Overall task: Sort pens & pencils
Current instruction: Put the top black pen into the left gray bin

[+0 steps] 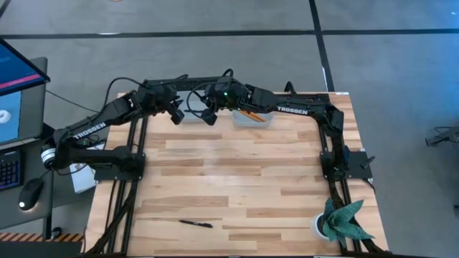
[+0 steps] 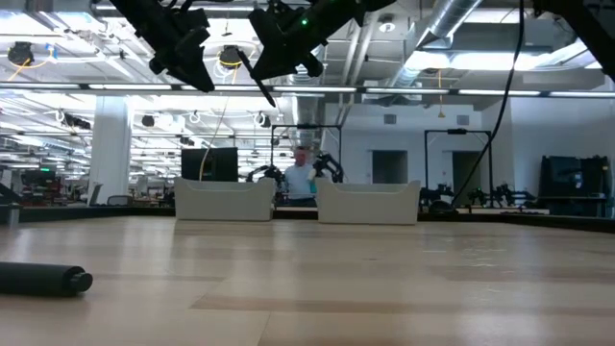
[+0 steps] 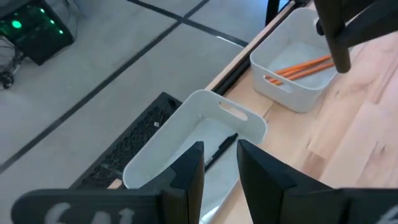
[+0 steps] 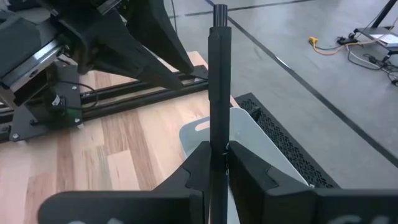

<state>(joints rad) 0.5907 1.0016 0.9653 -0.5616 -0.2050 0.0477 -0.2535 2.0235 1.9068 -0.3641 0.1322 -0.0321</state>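
Note:
Both arms reach over the table's far edge. My right gripper point(image 4: 216, 149) is shut on a black pen point(image 4: 219, 74), above the left white bin point(image 4: 249, 143). My left gripper point(image 3: 220, 146) is open and holds nothing, hovering over the same bin point(image 3: 205, 96), where another black pen point(image 3: 229, 142) lies on the floor. Two orange pencils point(image 3: 301, 67) lie in the right white bin point(image 3: 292, 93). A third black pen point(image 1: 195, 223) lies flat on the table near its near edge and also shows close up in the low view point(image 2: 43, 279). My right gripper pinches the black pen between its two fingers, on the shaft point(image 4: 219, 134). The pen runs across the fingers, and its ends stick out on both sides of the tips. In the low view it slants down below the gripper point(image 2: 261, 82), lifted clear above the bin.
The two bins point(image 2: 223, 202) point(image 2: 368, 204) stand side by side at the far edge. A potted plant point(image 1: 343, 221) stands at the near right corner. A person point(image 2: 303, 178) is in the room far behind the table. The wooden table top point(image 1: 237, 172) between the bins and the near pen is bare.

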